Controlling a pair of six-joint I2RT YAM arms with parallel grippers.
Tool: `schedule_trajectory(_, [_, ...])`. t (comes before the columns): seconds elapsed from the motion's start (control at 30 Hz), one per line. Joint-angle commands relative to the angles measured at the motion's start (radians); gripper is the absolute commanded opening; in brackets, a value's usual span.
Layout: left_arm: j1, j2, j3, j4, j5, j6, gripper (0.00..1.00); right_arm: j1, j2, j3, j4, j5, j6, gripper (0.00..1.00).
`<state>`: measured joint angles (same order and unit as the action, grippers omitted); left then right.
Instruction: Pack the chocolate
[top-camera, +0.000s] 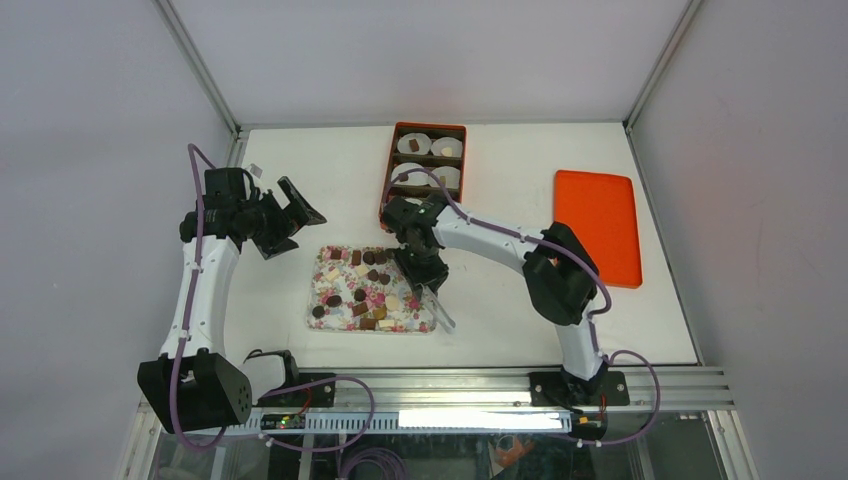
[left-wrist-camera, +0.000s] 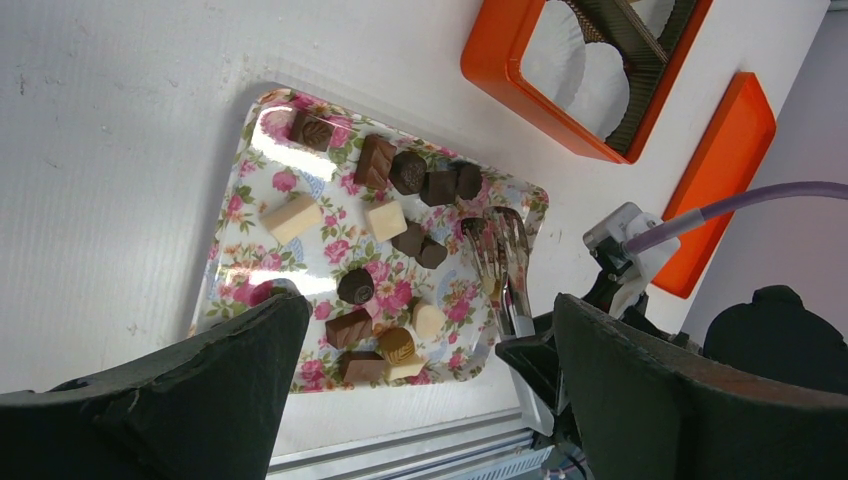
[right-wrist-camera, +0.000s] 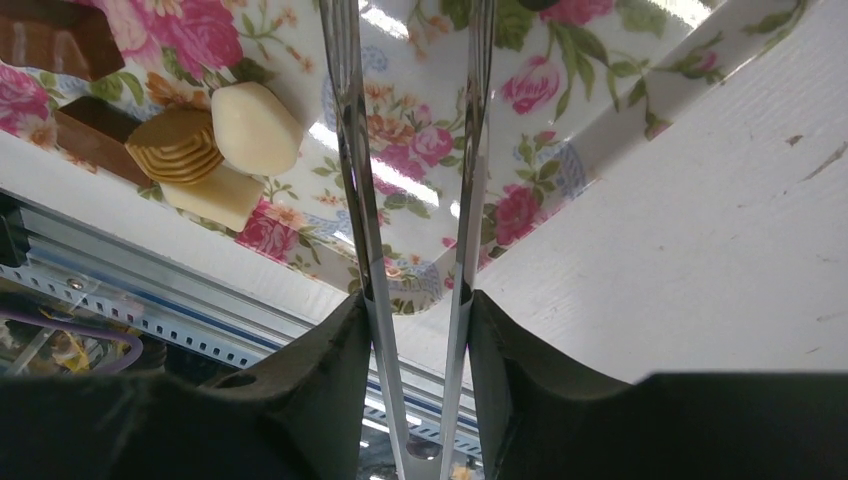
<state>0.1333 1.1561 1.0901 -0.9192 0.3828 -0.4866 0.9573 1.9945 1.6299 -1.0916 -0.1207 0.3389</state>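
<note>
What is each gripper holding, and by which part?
Right gripper grips the tongs by their handle end, both arms between its fingers. Left gripper is open, empty.

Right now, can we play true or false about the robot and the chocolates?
The chocolates lie on a flowery tray. True.
The left arm's jaws hold a chocolate. False: they are open and empty.
The right arm's jaws grip metal tongs. True.
The orange lid covers the box. False: the lid lies on the table, apart from the open box.
</note>
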Motion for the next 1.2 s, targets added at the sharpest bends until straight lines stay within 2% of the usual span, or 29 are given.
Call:
schedule_trajectory(0.0, [0.013, -0.01, 0.02, 0.014, -0.001, 0.0, 0.99, 0.004, 0.017, 0.066, 0.016, -0.013, 0.005, 0.41])
schedule_trajectory(1.17, [0.032, 0.001, 0.021, 0.01, -0.003, 0.017, 0.99, -0.003, 0.138, 0.181, 0.004, 0.015, -0.02, 0.44])
